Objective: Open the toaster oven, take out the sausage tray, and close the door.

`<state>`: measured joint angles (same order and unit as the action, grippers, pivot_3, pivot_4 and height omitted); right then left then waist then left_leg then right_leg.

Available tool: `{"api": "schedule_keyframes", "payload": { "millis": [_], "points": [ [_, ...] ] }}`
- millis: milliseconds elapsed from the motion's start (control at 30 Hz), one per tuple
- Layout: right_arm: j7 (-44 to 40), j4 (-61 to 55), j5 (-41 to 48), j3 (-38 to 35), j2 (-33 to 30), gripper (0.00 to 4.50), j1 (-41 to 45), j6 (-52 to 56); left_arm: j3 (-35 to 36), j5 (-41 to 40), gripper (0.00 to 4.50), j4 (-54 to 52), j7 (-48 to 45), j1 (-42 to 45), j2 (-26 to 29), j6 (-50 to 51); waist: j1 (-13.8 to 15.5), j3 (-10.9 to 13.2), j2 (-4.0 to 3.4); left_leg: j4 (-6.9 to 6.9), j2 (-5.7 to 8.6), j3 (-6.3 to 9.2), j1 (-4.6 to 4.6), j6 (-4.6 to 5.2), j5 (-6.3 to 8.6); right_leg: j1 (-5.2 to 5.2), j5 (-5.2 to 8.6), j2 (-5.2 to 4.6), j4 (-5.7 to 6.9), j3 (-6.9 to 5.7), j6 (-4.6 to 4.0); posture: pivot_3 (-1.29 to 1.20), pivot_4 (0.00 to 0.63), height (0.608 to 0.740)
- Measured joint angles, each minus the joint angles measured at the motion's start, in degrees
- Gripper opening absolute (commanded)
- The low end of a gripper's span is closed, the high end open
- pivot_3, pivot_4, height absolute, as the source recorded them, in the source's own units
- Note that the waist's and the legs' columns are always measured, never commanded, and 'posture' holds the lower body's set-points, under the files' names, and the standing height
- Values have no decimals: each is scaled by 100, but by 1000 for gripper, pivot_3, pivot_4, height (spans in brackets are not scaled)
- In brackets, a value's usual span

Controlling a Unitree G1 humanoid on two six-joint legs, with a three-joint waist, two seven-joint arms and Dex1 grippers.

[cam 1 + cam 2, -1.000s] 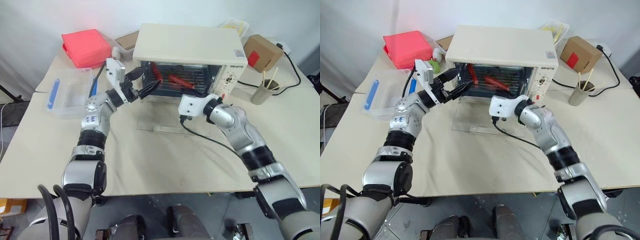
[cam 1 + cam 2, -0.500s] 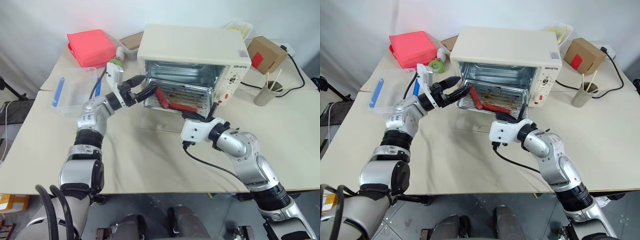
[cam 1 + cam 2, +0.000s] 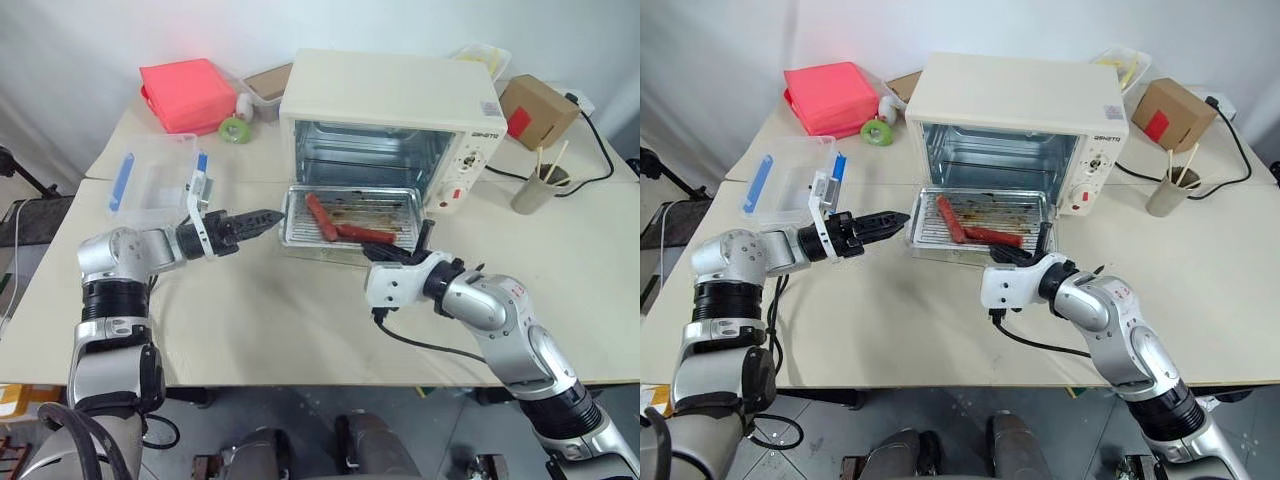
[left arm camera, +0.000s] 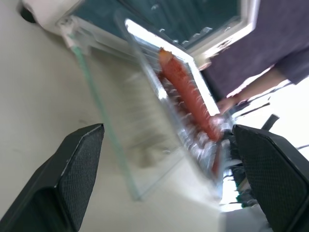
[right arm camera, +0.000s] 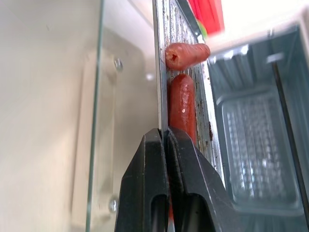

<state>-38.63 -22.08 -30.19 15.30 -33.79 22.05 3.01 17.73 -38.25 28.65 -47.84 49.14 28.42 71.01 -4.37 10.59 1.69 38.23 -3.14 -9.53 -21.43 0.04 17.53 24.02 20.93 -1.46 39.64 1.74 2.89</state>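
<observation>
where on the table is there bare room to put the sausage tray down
Bare tabletop lies between the two arms, near the front edge, and to the right between the oven and the cup. The back is crowded: red box, tape roll, cardboard box. The clear bin fills the left.

Sausage tray [image 3: 350,215] out over lowered door [image 5: 91,125], toaster oven [image 3: 390,115] open

Sausage tray [image 3: 350,216] now out of the toaster oven [image 3: 390,125], left hand [image 3: 262,218] drawn back from it.
</observation>
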Motion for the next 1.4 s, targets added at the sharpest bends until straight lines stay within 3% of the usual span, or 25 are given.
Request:
{"api": "schedule_keyframes", "payload": {
  "millis": [167,433,833,967,1200,1400],
  "points": [
    [-70,129,106,2,-34,0,170,-235,469,-338,3352,-312,584,-12,-325,713,17,0,0,4,1,1,0,0,0,0,0,0,3,0,0,0,150,740],
    [-71,319,123,22,1,0,335,-354,837,-533,916,-522,1233,-85,-612,1136,-4,0,0,3,0,1,3,0,0,0,0,1,9,-1,0,0,150,740],
    [-185,421,252,46,4,0,413,-593,1191,-685,916,-505,1785,15,-1010,1674,25,0,1,5,2,1,4,0,0,-1,0,1,9,0,0,0,150,740],
    [-231,458,299,51,2,0,407,-653,1249,-701,30,-371,1891,42,-1066,1736,14,0,1,4,2,1,6,-1,0,-1,0,1,10,0,0,0,150,740],
    [-249,486,519,-4,1,0,375,-662,1737,-865,11,-167,2206,171,-1185,2059,18,0,1,5,2,1,6,-1,0,-1,0,1,12,0,0,0,150,740],
    [-551,430,1149,-86,-67,1701,204,-487,2233,-1255,0,-86,2784,55,-1083,2142,-5,0,2,2,2,1,11,-1,0,-1,0,0,15,1,0,0,150,740]
  ]
}}
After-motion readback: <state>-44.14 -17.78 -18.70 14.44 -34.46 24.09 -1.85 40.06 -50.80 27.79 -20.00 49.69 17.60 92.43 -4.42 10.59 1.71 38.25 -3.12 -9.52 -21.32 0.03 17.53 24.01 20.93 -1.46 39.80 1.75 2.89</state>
